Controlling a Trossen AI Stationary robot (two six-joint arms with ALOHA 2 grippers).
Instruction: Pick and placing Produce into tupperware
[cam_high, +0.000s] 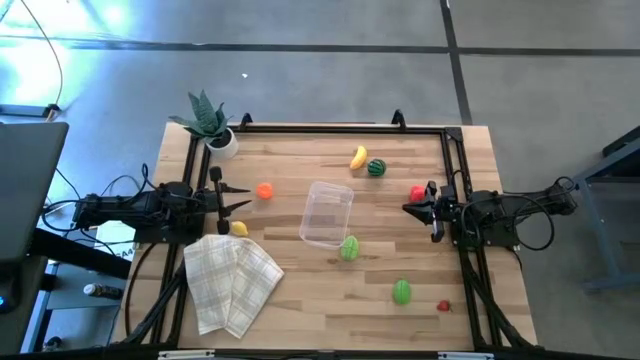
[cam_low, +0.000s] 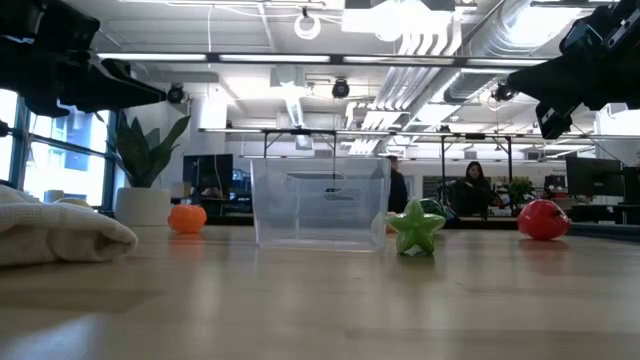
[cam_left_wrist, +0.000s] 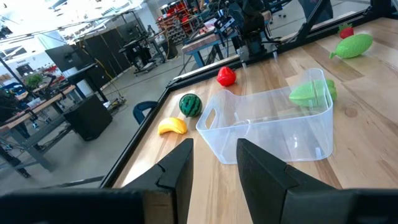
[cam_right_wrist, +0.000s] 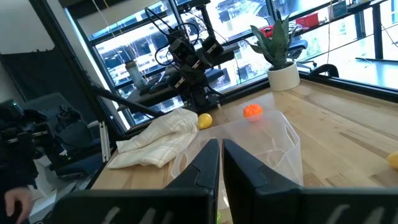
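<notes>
- Tupperware sits empty mid-counter; produce lies scattered around it, nothing picked yet.
- We see left fingers parted and empty, right fingers clenched on nothing.
- Next we judge: reach the nearest piece beside the tupperware.

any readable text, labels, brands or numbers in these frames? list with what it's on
None readable in any view.
The tupperware, the produce such as the orange piece, the checked cloth and the plant pot show no print.
Screens and signs in the room behind the table are too small and blurred to read.
</notes>
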